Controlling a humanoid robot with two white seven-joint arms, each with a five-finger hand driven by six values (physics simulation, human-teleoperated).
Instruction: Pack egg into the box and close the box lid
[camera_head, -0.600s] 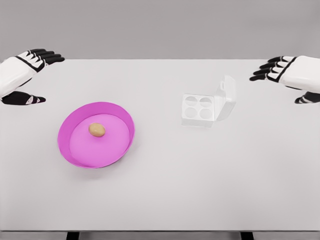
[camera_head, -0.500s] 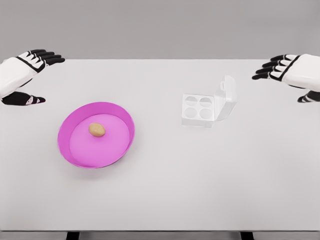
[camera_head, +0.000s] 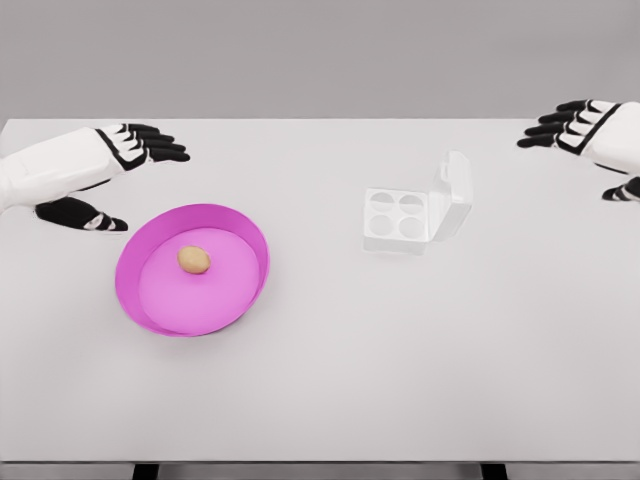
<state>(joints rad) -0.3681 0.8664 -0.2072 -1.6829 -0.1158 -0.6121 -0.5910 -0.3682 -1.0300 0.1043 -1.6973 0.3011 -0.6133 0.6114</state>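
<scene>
The reach is the step in hand: the left robot hand (camera_head: 112, 165), fingers spread and empty at upper left, must drop onto the egg (camera_head: 194, 260) in the pink plate (camera_head: 240, 225) left of centre, then carry it to the open box (camera_head: 405, 220).

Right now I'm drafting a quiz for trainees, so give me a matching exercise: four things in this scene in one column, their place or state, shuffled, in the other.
Things:
1. egg
2. box
3. left hand
4. right hand

Places or states:
A. lid up, four cups empty
B. far right edge, fingers spread
C. lying in the pink plate
D. open, just beyond the plate's far-left rim

Pairs: 1-C, 2-A, 3-D, 4-B
</scene>
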